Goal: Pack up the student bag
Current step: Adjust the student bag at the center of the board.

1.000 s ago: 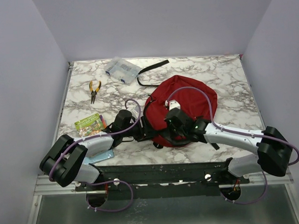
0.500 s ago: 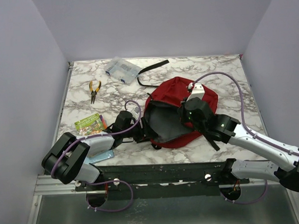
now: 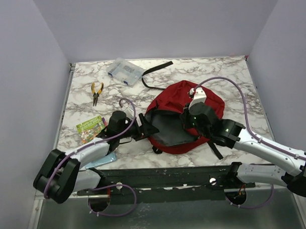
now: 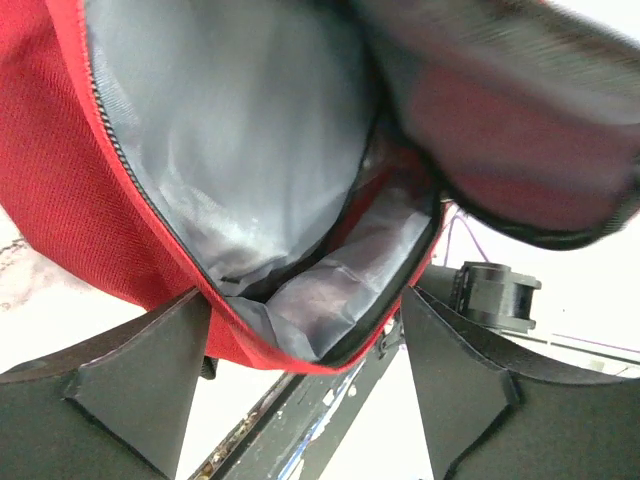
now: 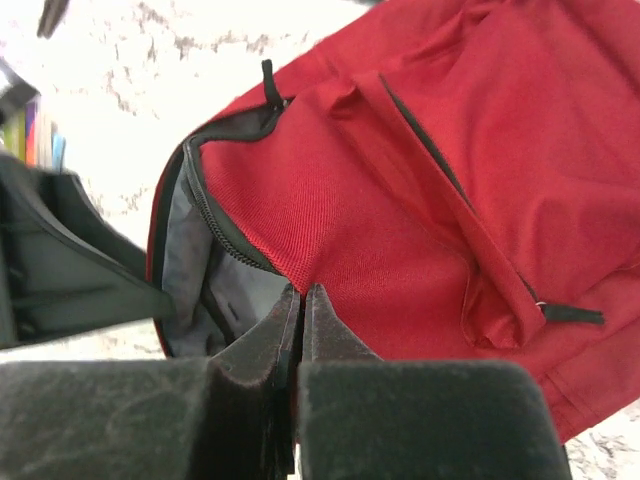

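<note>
The student bag (image 3: 192, 97), dark red with black straps, lies at mid-table with its zip mouth gaping toward the left and grey lining (image 3: 168, 128) showing. My right gripper (image 3: 192, 117) is shut on the red fabric at the mouth's upper edge and holds that flap up; in the right wrist view its tips (image 5: 301, 292) pinch the bag (image 5: 430, 190) just beside the zip. My left gripper (image 3: 146, 130) stands open at the mouth's left side. In the left wrist view the bag's lower rim (image 4: 290, 345) lies between the spread fingers (image 4: 135, 385).
Yellow-handled pliers (image 3: 96, 92) and a clear plastic box (image 3: 124, 72) lie at the back left. A loose black strap (image 3: 156, 70) curls behind the bag. A green printed booklet (image 3: 91, 127) and a light blue flat item (image 3: 102, 160) sit near the left arm.
The right gripper has drawn the bag's flap back and up, widening the mouth. The left gripper has opened wider and pulled back slightly to the left.
</note>
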Robot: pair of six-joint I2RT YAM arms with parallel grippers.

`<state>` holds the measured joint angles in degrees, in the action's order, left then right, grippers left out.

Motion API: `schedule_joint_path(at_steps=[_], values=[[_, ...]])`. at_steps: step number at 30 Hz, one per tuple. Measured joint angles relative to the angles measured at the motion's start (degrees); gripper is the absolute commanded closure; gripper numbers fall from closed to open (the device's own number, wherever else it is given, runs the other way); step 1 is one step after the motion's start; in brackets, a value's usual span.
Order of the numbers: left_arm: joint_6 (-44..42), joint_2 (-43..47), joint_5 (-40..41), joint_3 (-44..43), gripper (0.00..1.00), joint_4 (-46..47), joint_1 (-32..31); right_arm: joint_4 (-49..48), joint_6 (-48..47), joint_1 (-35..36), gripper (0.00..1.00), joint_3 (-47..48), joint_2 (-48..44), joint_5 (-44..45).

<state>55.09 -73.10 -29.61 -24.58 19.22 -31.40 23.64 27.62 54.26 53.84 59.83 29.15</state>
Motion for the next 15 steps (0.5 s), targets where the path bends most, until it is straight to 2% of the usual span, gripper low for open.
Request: schedule_joint_path(at_steps=[4, 7, 10, 15], values=[[-0.66, 8.07, -2.25, 2.23, 0.14, -0.11, 4.28, -1.49, 0.22, 0.02, 0.76, -2.67, 1.92, -5.77], [-2.34, 16.11, -3.67, 3.45, 0.11, -3.65, 7.69, -2.8, 0.87, 0.02, 0.63, -4.63, 3.19, -11.28], [-5.79, 24.13, -3.65, 1.99, 0.08, -12.13, 9.25, -3.3, 1.16, 0.02, 0.49, -5.2, 3.93, -15.45], [-14.14, 36.17, 2.01, -6.95, 0.07, -31.39, 9.9, -4.35, 1.49, 0.02, 0.35, -4.44, 4.44, -19.41]])
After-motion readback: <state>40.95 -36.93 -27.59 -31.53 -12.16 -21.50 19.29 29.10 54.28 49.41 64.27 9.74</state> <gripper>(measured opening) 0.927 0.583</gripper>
